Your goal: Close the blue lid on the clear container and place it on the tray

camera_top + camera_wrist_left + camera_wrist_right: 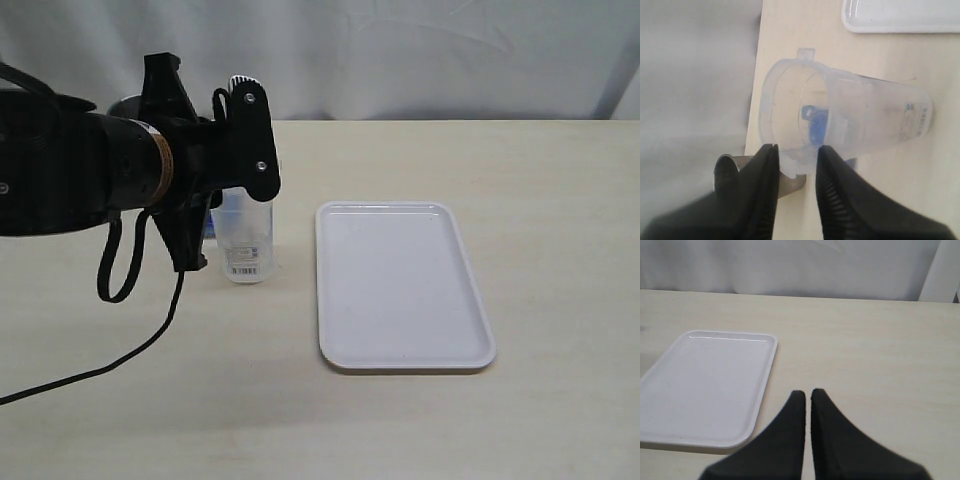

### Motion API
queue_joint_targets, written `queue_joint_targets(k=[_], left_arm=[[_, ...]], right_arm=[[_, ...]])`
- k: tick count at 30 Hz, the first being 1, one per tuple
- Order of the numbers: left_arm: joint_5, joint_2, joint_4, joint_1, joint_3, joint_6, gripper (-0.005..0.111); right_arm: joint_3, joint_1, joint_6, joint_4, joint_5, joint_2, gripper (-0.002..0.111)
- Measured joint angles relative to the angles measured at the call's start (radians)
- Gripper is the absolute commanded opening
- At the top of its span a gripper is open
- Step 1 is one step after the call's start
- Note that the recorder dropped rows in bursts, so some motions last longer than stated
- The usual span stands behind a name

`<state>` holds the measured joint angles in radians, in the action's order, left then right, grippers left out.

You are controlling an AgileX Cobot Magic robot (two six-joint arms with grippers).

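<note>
The clear container [246,240] stands upright on the table, left of the white tray [400,285], its barcode label facing the front. My left gripper [240,205] hangs over its open mouth. In the left wrist view the left gripper [795,150] is open, its fingers astride the near rim of the clear container [865,110]; whether they touch it I cannot tell. A blue shape shows through the clear wall, the blue lid [815,125], lying behind the canister. My right gripper [807,392] is shut and empty beside the tray [705,385].
A grey metal cup [727,170] stands behind the container near the table's back edge, mostly hidden by my left arm [80,175] in the exterior view. A black cable [120,350] trails over the table at the front left.
</note>
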<state>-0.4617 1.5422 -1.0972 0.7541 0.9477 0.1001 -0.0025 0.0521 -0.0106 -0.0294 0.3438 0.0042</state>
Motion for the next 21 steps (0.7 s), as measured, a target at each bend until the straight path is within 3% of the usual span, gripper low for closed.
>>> queue_joint_targets(k=[6, 12, 17, 21], left_arm=[[-0.023, 0.0, 0.001, 0.0, 0.005, 0.098, 0.033], [-0.015, -0.076, 0.055, -0.059, 0.059, 0.294, 0.033], [-0.053, -0.147, 0.377, -0.178, 0.147, 0.281, 0.032], [-0.207, -0.151, 0.8, -0.31, 0.237, 0.045, 0.031]], right_arm=[[0.0, 0.0, 0.0, 0.0, 0.0, 0.0, 0.005], [0.0, 0.0, 0.0, 0.0, 0.0, 0.0, 0.005], [0.0, 0.0, 0.0, 0.0, 0.0, 0.0, 0.005], [0.0, 0.0, 0.0, 0.0, 0.0, 0.0, 0.005]])
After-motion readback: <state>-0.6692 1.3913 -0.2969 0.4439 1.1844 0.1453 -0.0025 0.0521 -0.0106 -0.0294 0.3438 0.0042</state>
